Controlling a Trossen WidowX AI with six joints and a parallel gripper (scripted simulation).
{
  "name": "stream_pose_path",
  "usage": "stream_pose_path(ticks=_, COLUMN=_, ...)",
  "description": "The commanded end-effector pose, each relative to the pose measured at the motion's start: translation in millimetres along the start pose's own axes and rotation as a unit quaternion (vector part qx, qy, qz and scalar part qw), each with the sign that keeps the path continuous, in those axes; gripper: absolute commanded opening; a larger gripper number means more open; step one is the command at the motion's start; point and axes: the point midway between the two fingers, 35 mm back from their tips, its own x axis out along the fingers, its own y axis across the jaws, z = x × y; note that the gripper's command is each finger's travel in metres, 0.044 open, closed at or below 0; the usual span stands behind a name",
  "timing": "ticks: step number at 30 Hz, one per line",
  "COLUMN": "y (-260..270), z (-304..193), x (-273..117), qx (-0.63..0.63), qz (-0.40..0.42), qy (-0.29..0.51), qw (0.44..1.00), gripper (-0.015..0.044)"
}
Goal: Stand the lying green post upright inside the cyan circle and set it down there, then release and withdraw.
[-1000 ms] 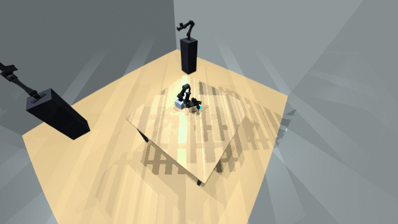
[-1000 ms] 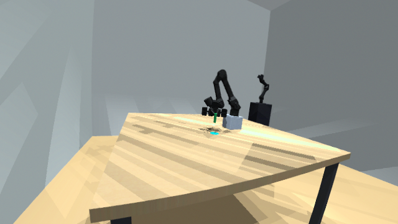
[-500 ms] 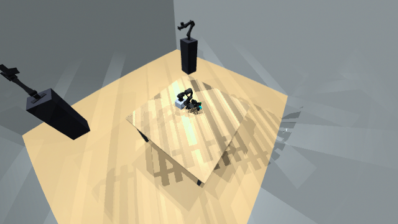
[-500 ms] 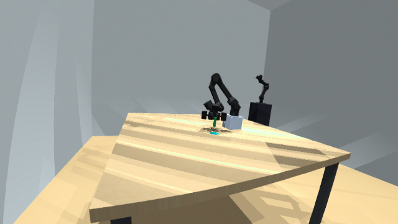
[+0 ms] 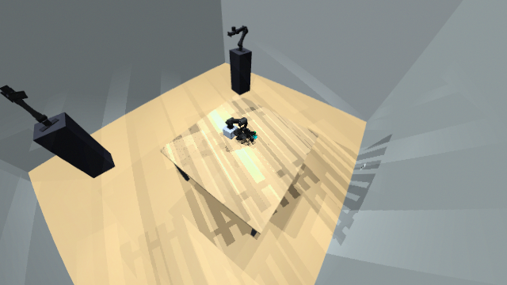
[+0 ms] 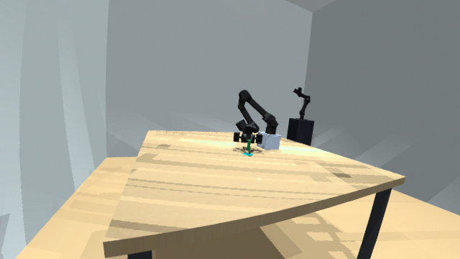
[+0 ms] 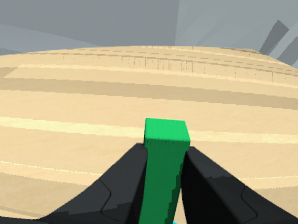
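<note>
The green post (image 6: 249, 146) (image 7: 164, 172) is upright between the fingers of my gripper (image 6: 249, 141) (image 7: 164, 155), which is shut on its upper part. In the wrist view its top face stands out just above the fingertips. The cyan circle (image 6: 245, 154) (image 5: 255, 137) lies on the table. In the exterior view the post's lower end overlaps the circle. Whether it touches the table or hangs just above it is too small to tell. In the wrist view only a sliver of cyan shows at the bottom edge, beside the post.
The arm's pale blue-grey base block (image 5: 229, 131) (image 6: 271, 142) stands on the wooden table (image 5: 253, 214) (image 6: 172, 205), close behind the gripper. Two other black arms stand on dark pedestals (image 5: 240, 73) (image 5: 75, 146) away from the table.
</note>
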Motion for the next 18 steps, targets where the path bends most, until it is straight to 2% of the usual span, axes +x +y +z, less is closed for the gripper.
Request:
stream_pose_path(ticks=1, y=-1, z=-6, x=1, qx=-0.004, qz=0.002, qy=-0.001, qw=1.0, gripper=0.0023)
stream_pose_path(ticks=17, y=-1, z=-20, x=3, qx=-0.006, qz=0.005, qy=0.001, qw=1.0, gripper=0.0023)
stream_pose_path(ticks=18, y=-1, z=-20, x=3, qx=-0.006, qz=0.005, qy=0.001, qw=1.0, gripper=0.0049)
